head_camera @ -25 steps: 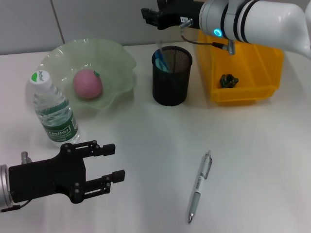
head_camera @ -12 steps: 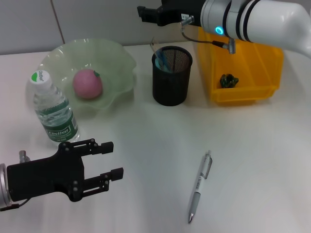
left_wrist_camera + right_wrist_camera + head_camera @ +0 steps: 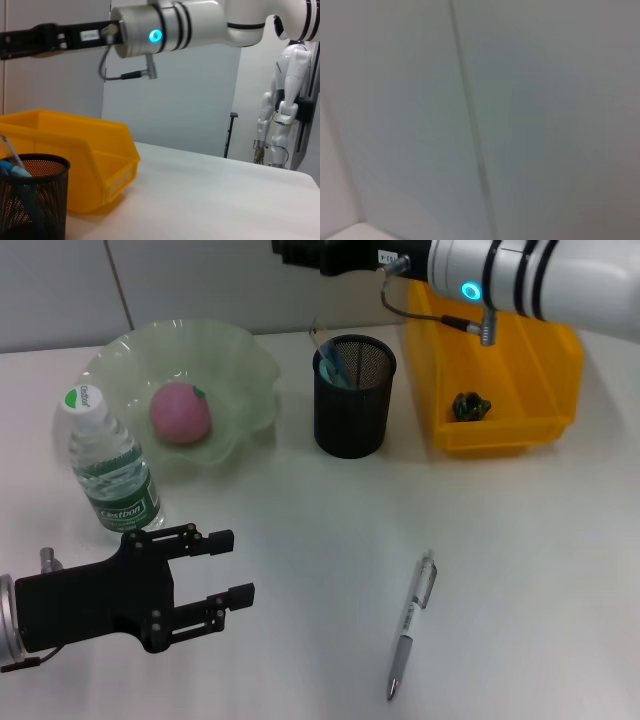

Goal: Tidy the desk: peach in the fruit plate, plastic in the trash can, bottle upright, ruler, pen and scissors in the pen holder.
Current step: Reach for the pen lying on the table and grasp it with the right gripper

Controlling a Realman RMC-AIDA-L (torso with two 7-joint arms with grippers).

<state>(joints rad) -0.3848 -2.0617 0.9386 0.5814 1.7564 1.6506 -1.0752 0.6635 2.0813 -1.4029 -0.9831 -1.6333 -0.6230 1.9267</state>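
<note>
My left claw hovers low over the counter, fingers spread, holding nothing, just beside the upright bottle. My right claw is raised behind the pen holder; it is holding nothing, but whether it is open or closed cannot be determined. Peach sits in the fruit plate. Pen lies on the counter, well apart.

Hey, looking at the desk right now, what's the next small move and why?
Probably bring the right hand, high at the back, toward the pen, which lies flat on the table, outside the pen holder. The right hand is high behind the holder.
</note>
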